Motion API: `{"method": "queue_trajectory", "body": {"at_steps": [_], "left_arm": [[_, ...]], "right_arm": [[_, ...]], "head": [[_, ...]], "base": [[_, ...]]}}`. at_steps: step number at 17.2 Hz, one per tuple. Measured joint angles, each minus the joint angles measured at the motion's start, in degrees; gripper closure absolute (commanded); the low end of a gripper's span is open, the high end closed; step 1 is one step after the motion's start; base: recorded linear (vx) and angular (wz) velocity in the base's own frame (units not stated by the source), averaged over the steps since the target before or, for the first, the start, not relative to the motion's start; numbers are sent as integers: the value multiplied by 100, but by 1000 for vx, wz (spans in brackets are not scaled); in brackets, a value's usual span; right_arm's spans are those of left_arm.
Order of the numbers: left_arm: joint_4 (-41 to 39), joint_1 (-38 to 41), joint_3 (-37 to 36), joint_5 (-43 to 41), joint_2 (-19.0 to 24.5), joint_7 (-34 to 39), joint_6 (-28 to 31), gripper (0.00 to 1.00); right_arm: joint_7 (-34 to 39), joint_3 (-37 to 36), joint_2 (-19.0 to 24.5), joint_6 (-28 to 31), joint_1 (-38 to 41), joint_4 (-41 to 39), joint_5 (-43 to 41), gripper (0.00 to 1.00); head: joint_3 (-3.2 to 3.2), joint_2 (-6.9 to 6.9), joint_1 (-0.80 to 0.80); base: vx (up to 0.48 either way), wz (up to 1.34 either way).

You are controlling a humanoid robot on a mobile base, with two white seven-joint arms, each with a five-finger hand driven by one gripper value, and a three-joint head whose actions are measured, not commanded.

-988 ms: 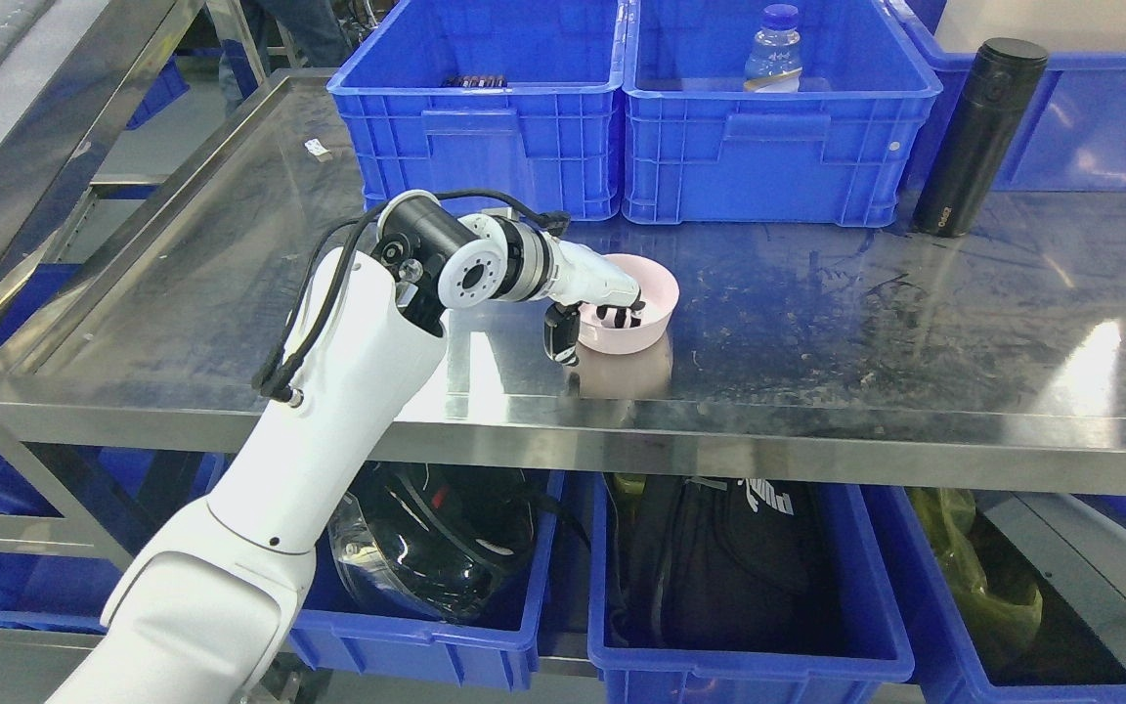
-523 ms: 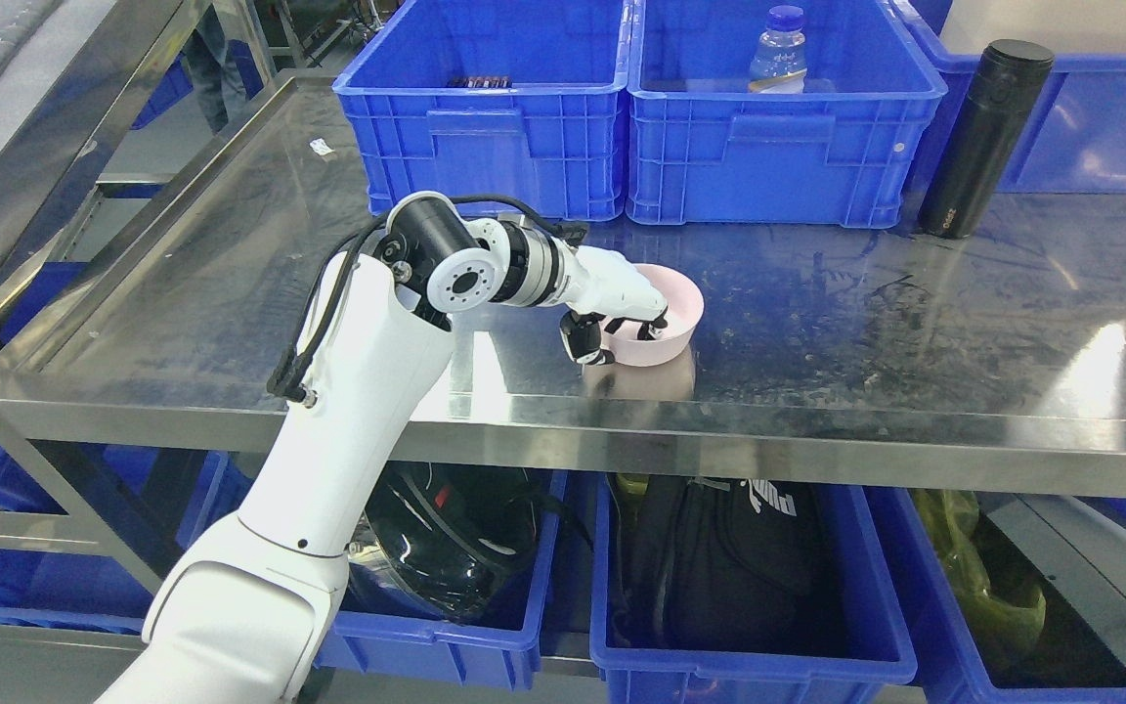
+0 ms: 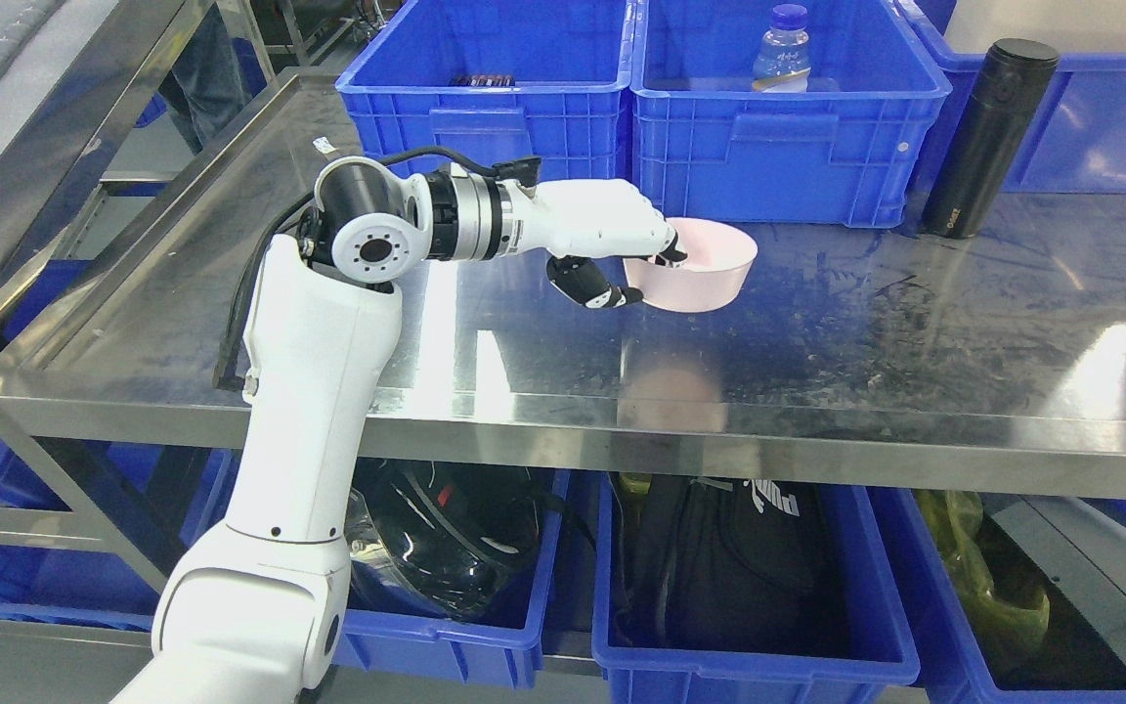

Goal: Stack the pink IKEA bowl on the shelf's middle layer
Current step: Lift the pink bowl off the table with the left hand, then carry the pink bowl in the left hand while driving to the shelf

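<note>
You see the pink bowl held above the steel shelf surface, with its pale reflection on the metal below it, nearer to the front edge. The bowl is a little tilted, and it is in front of the left part of the right blue crate at the back. The left hand grips it at its left rim: the fingers come over the rim into the bowl and the dark thumb presses from outside below. The left arm comes up from the lower left of the picture and bends over the shelf.

Behind the bowl, the left blue crate holds something dark that you cannot identify. The right blue crate holds a water bottle with a blue cap. A black flask stands upright on the shelf to the right of the crates, well apart from the bowl. Under the shelf, blue bins hold a black helmet and a black bag.
</note>
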Motion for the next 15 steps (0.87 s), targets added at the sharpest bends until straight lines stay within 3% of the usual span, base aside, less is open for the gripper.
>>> {"method": "queue_trajectory", "body": {"at_steps": [6, 15], "left_arm": [[-258, 670, 679, 518, -53, 274, -321, 98], [-577, 1324, 587, 673, -86, 764, -327, 98]], "right_arm": [[0, 0, 0, 0, 1, 0, 0, 0], [0, 0, 0, 0, 0, 0, 0, 0]], "head": [[0, 0, 0], [0, 0, 0]], "base": [[-23, 166], [-47, 699]]}}
